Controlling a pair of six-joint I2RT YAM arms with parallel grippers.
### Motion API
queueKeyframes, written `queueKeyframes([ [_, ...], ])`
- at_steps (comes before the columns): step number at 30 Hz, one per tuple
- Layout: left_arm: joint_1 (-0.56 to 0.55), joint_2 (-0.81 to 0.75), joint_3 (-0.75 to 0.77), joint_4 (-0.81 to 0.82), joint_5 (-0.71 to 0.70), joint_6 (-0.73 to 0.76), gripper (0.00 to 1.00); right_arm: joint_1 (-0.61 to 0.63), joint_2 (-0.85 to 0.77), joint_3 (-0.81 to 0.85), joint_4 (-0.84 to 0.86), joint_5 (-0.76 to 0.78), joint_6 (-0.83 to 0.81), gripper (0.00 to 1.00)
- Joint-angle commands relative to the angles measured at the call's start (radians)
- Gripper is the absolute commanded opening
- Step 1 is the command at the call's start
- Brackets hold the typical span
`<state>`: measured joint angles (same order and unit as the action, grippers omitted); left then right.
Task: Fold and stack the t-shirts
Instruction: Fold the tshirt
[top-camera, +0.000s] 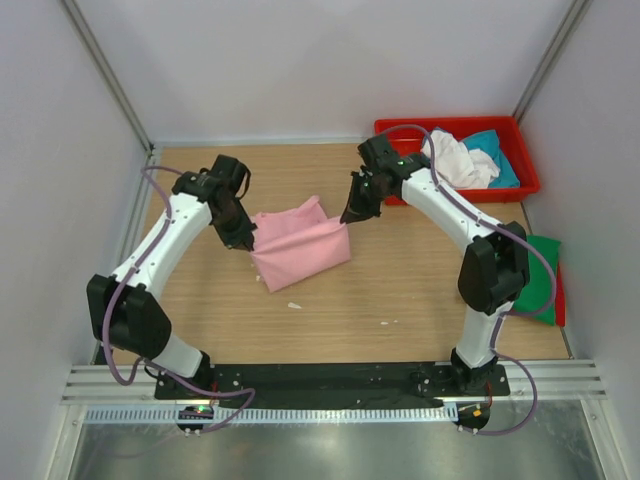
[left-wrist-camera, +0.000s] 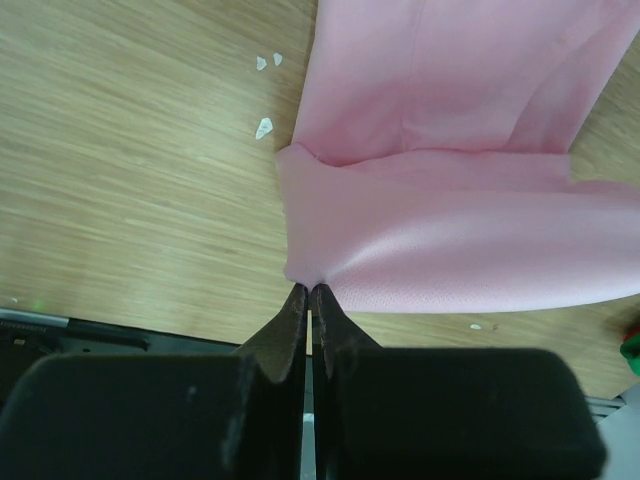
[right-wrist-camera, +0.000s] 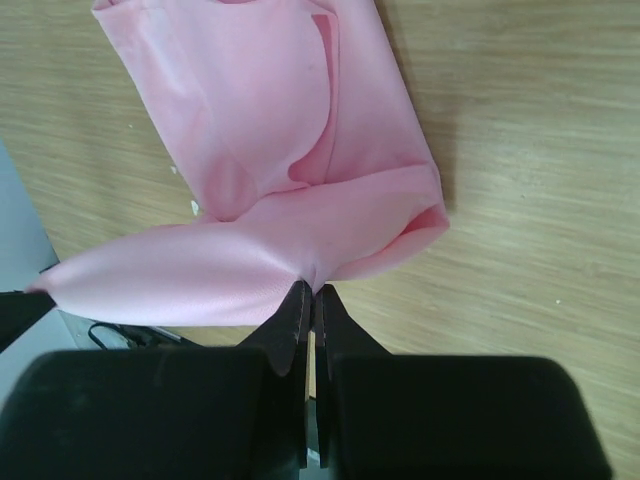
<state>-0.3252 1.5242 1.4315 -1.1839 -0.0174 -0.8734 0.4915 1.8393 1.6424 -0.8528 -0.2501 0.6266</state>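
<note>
A light pink t-shirt (top-camera: 298, 246) lies partly folded in the middle of the wooden table. My left gripper (top-camera: 245, 240) is shut on its left corner, seen in the left wrist view (left-wrist-camera: 309, 288) with the pink cloth (left-wrist-camera: 440, 240) stretched to the right. My right gripper (top-camera: 352, 215) is shut on its right corner, seen in the right wrist view (right-wrist-camera: 312, 288) with the pink cloth (right-wrist-camera: 290, 130) spread beyond it. The edge between the two grippers is lifted off the table. White (top-camera: 458, 160) and teal (top-camera: 495, 150) shirts lie in the tray. A dark green shirt (top-camera: 540, 275) lies at the right.
A red plastic tray (top-camera: 524, 150) stands at the back right. The dark green shirt rests on something red (top-camera: 560, 300) at the right edge. Small white scraps (top-camera: 295, 305) lie on the table near the front. Grey walls enclose the table on both sides.
</note>
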Motion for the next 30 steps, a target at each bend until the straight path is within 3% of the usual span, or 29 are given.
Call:
queueKeyframes([
  [1, 0.009, -0.019, 0.038, 0.003, -0.01, 0.019, 0.0, -0.008, 0.002, 0.089, -0.026, -0.005, -0.044, 0.01],
  [23, 0.031, -0.062, 0.145, -0.089, -0.067, -0.022, 0.0, -0.036, -0.017, 0.218, -0.103, 0.015, -0.105, 0.01],
  [30, 0.069, -0.064, 0.043, 0.013, 0.062, -0.062, 0.0, -0.048, 0.061, 0.301, -0.08, 0.015, -0.102, 0.01],
])
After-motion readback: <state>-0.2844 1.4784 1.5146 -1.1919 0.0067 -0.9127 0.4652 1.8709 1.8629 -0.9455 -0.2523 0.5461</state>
